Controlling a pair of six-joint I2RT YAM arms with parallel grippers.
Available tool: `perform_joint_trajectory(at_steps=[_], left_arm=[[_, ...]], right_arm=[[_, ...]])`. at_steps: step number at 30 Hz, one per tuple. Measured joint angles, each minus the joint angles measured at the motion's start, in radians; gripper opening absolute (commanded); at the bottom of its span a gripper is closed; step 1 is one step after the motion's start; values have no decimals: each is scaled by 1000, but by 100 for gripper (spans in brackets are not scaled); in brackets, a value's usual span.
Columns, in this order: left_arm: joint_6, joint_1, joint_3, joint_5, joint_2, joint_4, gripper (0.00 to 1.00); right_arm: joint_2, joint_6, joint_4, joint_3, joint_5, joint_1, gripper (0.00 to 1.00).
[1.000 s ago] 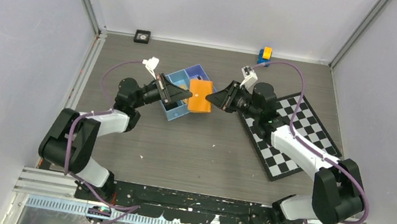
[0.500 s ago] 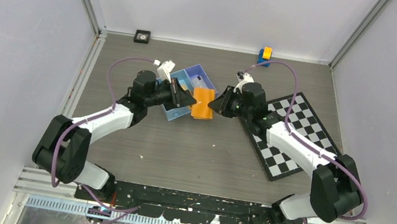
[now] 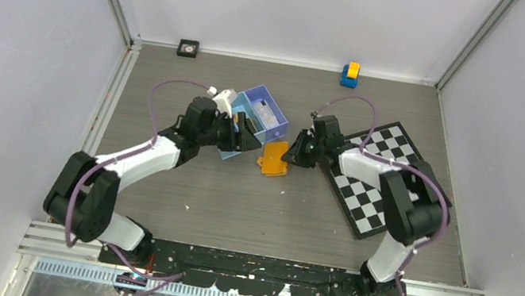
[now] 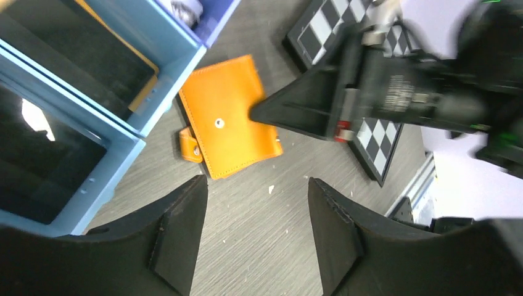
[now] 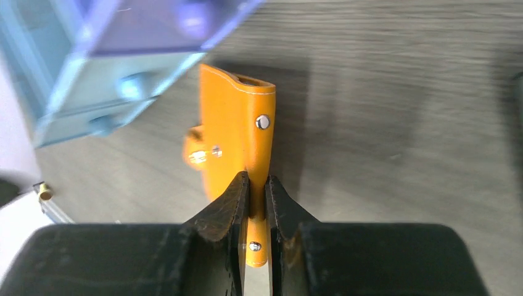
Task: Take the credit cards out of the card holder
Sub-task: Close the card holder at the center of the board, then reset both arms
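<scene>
Orange leather-look folding card holder [image 3: 274,158] sits folded shut over the grey wood-grain table [image 3: 233,207], at five o'clock from the blue plastic compartment tray [image 3: 264,110]. We see our right gripper [image 5: 253,185] clamped on its edge from three o'clock. Our left gripper [image 4: 254,182], at nine o'clock, is spread wide and holds nothing.
</scene>
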Motion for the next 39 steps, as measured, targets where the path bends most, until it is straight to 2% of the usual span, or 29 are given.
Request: perform_joint_trajectory(at_steps=[3, 5, 6, 7, 8, 9, 13, 18, 25, 31, 34, 39], left_arm=[[22, 0, -8, -55, -92, -10, 63], [32, 0, -17, -85, -150, -8, 64], [42, 0, -22, -97, -172, -8, 67], [48, 0, -27, -110, -188, -8, 78], [56, 0, -35, -128, -204, -8, 96], [70, 0, -44, -143, -219, -9, 99], [126, 0, -105, -186, -282, 0, 100], [224, 0, -200, -238, -402, 38, 100], [332, 0, -235, -380, -485, 52, 100], [409, 0, -274, -497, -533, 45, 100], [448, 0, -290, -547, -551, 49, 100], [520, 0, -298, -643, -531, 55, 100]], right_arm=[[112, 16, 1, 19, -26, -40, 31], [132, 25, 6, 42, -44, -52, 43], [132, 21, 3, 52, -37, -53, 48], [131, 17, -1, 58, -27, -52, 51], [128, 13, -2, 61, -18, -52, 54], [121, 10, -5, 61, -10, -51, 56], [19, -13, -40, 21, 55, -51, 64], [-203, -52, -52, -46, 167, -51, 68], [-479, -122, 27, -175, 363, -51, 70], [-602, -211, 116, -283, 504, -51, 69], [-659, -275, 154, -351, 590, -51, 74], [-669, -404, 257, -468, 703, -53, 74]])
